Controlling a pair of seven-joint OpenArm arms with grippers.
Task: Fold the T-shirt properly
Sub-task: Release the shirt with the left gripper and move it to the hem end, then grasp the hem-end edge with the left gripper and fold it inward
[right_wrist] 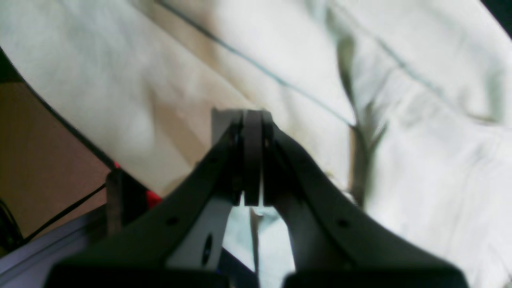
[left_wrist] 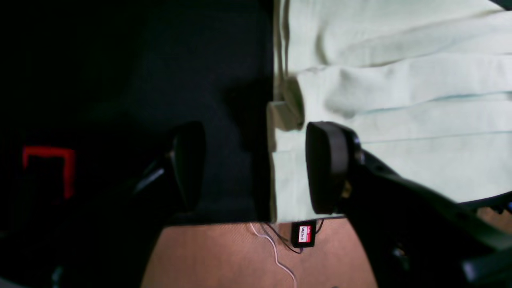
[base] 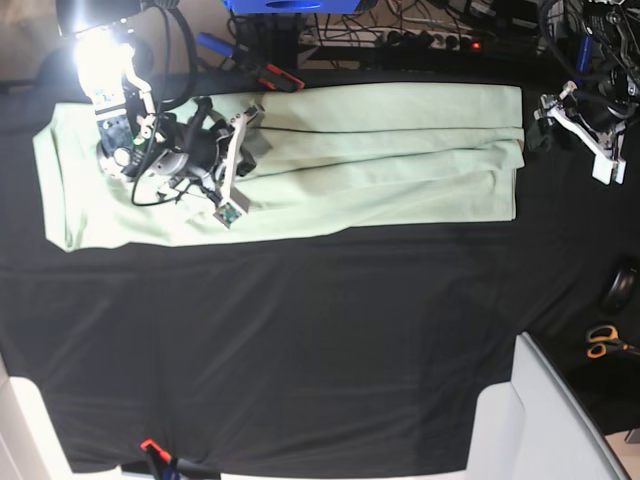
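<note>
The T-shirt (base: pixel 380 150), pale mint green, lies folded into a long strip across the far part of the black-covered table (base: pixel 300 340). In the left wrist view my left gripper (left_wrist: pixel 260 168) is open and straddles the T-shirt's (left_wrist: pixel 400 100) side edge. One finger (left_wrist: pixel 328 168) is over the cloth and the other is over the black cover. In the base view it sits at the strip's right end (base: pixel 545 128). My right gripper (right_wrist: pixel 252 120) is shut, low over the T-shirt (right_wrist: pixel 420 160) near its left part. I cannot tell whether any cloth is pinched.
Orange-handled scissors (base: pixel 605 342) and a black round object (base: pixel 622 288) lie at the right edge. A grey-white panel (base: pixel 545 420) fills the near right corner. Cables and a power strip (base: pixel 420 35) run along the back. A bright lamp (base: pixel 100 55) glares at the back left.
</note>
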